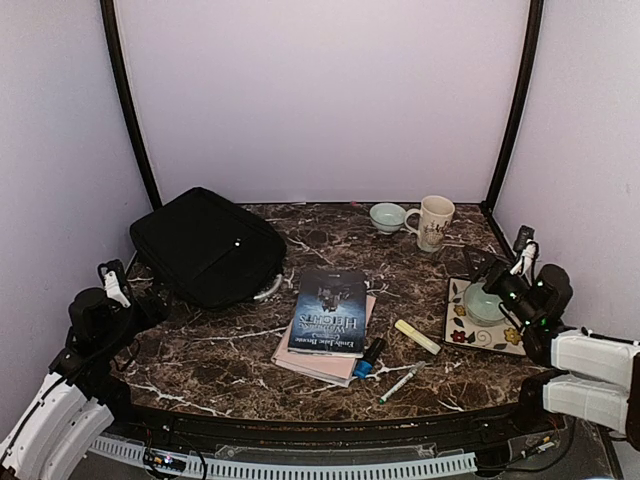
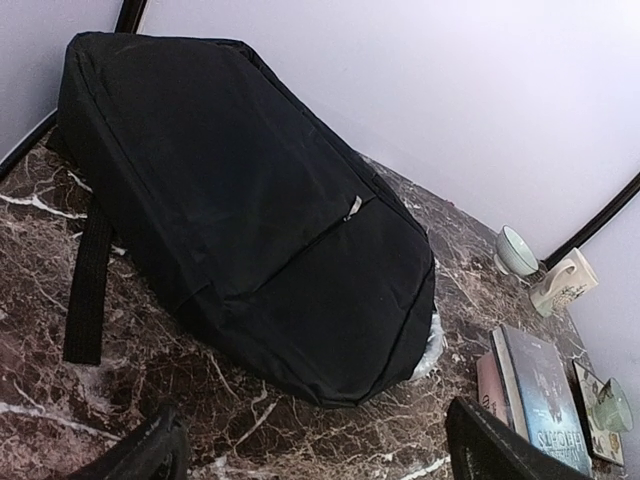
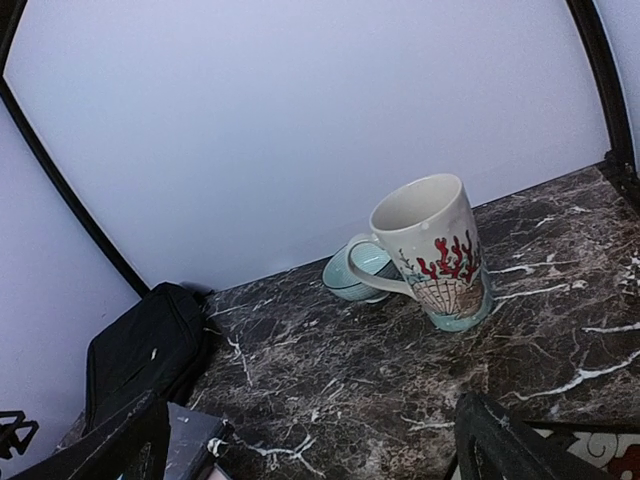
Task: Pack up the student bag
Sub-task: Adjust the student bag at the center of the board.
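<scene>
I'm sizing up the student bag (image 1: 208, 247), lying flat at the far left of the table (image 1: 240, 352).
My left gripper (image 2: 320, 455) and right gripper (image 3: 300, 440) are hanging open, empty; I'm judging the bag soft, floppy and light, best pinched by its strap (image 2: 88, 280).

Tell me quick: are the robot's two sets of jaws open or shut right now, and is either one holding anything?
Left gripper: jaws open, holding nothing.
Right gripper: jaws open, holding nothing.
</scene>
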